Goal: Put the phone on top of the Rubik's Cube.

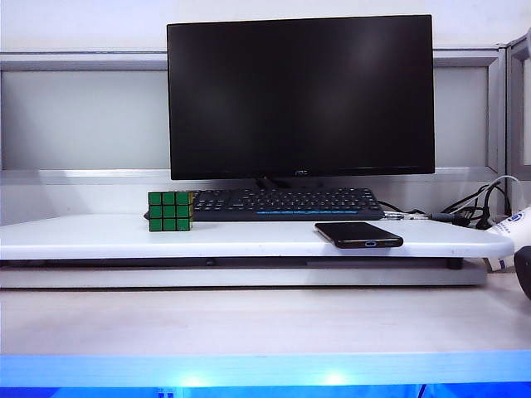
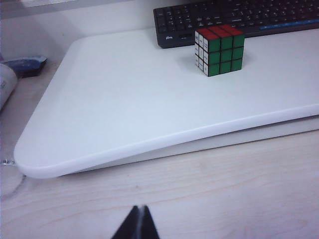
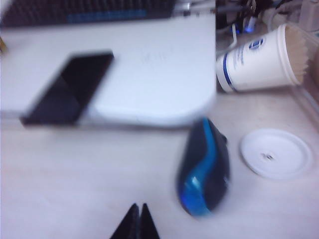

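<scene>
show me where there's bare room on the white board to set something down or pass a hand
Free: the stretch of white board between the Rubik's Cube and the phone, and the board left of the cube. Crowded: the back edge, where the keyboard sits under the monitor. Both shut grippers, left and right, hang over the wooden desk.

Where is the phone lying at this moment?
In the exterior view the phone lies flat at the front right edge of the white raised board, just before the keyboard and far right of the Rubik's Cube.
</scene>
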Robot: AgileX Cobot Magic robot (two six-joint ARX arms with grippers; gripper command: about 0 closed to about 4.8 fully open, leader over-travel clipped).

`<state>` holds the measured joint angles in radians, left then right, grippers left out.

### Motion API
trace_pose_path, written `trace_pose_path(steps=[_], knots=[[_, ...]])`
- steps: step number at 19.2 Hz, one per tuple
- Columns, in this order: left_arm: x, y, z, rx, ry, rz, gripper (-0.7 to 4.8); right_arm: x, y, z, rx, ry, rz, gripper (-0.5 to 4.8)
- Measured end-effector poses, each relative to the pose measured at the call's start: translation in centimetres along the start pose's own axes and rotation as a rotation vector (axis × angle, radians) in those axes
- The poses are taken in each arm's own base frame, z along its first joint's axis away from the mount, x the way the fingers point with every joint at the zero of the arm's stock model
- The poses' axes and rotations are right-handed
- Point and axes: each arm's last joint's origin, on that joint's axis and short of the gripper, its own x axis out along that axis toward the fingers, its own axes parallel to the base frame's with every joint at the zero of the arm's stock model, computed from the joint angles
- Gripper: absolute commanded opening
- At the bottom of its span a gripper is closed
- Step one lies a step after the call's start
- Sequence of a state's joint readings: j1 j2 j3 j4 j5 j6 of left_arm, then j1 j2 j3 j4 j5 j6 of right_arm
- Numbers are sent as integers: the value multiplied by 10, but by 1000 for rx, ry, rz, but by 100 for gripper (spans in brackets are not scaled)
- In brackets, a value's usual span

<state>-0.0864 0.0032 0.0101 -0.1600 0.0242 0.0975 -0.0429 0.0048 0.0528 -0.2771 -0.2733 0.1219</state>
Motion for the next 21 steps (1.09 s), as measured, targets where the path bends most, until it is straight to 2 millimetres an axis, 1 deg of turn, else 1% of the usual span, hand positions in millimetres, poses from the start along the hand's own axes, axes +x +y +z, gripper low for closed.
trace_pose_path(steps=[2,4,6,7,8,9,10,13,16,19,21], knots=[[0,0,0,0,0,0,-5,0,2,5,51,-45,43,92],[0,0,0,0,0,0,-5,-2,3,9,103,-52,60,221],[0,0,0,0,0,0,-5,-5,6,16,164,-65,105,235],[0,0,0,0,0,-1,-5,-6,7,18,182,-64,136,274],[0,-1,0,0,-4,-34,-5,-8,10,21,243,-56,190,322],[0,-1,0,0,-6,-48,-5,-9,10,23,266,-54,206,362],[0,-2,0,0,-9,-62,-5,-9,11,24,297,-49,226,372],[0,-2,0,0,-9,-66,-5,-11,14,27,381,-29,281,374],[0,-2,1,0,-12,-80,-5,-12,15,27,477,-5,331,391],[0,-3,1,0,-16,-103,-5,-13,17,30,574,7,386,391],[0,-3,1,0,-19,-120,-5,-12,18,36,625,-7,433,391]])
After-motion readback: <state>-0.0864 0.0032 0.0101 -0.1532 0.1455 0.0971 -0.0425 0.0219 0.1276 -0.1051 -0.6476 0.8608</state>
